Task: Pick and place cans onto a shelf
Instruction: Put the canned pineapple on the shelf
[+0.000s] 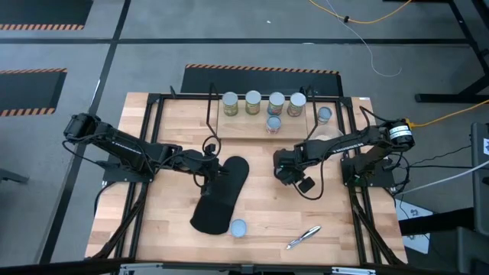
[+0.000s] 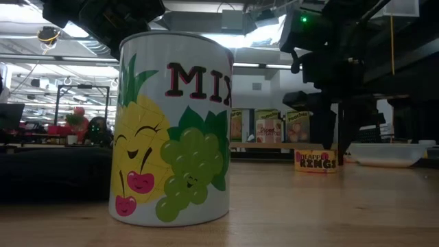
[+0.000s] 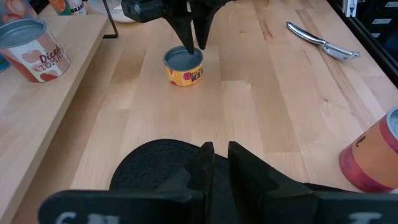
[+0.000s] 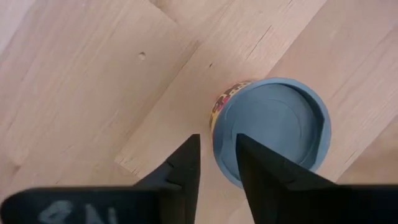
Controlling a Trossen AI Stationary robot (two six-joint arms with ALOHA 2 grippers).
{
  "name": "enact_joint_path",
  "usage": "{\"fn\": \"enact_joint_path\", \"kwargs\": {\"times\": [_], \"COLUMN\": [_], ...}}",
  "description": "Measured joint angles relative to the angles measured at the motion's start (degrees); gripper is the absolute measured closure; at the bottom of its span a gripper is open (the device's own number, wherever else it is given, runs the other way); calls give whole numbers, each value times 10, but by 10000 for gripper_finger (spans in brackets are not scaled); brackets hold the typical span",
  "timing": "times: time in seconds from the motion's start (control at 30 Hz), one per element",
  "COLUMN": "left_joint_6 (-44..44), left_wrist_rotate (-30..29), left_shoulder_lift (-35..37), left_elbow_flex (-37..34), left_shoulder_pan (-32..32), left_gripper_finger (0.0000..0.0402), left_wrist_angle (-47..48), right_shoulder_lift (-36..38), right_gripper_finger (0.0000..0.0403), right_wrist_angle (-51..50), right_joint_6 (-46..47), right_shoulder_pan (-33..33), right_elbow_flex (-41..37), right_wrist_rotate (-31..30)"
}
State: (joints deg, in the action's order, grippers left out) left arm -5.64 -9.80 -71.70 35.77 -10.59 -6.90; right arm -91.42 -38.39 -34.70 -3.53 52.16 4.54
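A short yellow tin with a pale-blue round top (image 4: 273, 127) stands upright on the bare wood of the bench (image 1: 267, 206), red lettering running round its side; from the left wrist it shows as a squat can on the planks. The right pincer (image 4: 217, 158) hangs straight over it, its two dark fingers (image 4: 186, 162) a little apart, one over the tin's rim and the other just outside the wall, so the wall sits between them; I cannot tell whether they press on it or stand free. In the high view this spot lies right of the bench's middle, just near of the shelf (image 1: 229, 126). Four cans (image 1: 263, 102) stand in a row on the shelf's top board, a fifth tin (image 1: 273, 124) sits just near of them, and a pale-topped one (image 1: 324, 114) lies at the shelf's right end. The left pincer (image 3: 214, 155) rests over a black oval mat (image 1: 221, 195) left of centre, fingers nearly together with nothing between them. A tall fruit-label can (image 2: 171, 127) stands at the near edge, close to the low camera, and a silvery peeler-like tool (image 1: 303, 237) lies to its right.
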Motion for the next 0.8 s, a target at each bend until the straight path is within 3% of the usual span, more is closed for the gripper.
{"fn": "enact_joint_path", "kwargs": {"times": [0.33, 0.5, 0.8], "left_joint_6": [0, 0, 0], "left_wrist_rotate": [0, 0, 0], "left_shoulder_lift": [0, 0, 0], "left_elbow_flex": [0, 0, 0], "left_shoulder_pan": [0, 0, 0], "left_gripper_finger": [360, 360, 360], "left_wrist_angle": [0, 0, 2], "right_shoulder_lift": [0, 0, -10], "right_gripper_finger": [293, 293, 292], "right_wrist_angle": [-9, 3, 47], "right_joint_6": [134, 273, 514], "right_shoulder_pan": [0, 0, 0], "right_elbow_flex": [50, 87, 75], "right_wrist_rotate": [0, 1, -6]}}
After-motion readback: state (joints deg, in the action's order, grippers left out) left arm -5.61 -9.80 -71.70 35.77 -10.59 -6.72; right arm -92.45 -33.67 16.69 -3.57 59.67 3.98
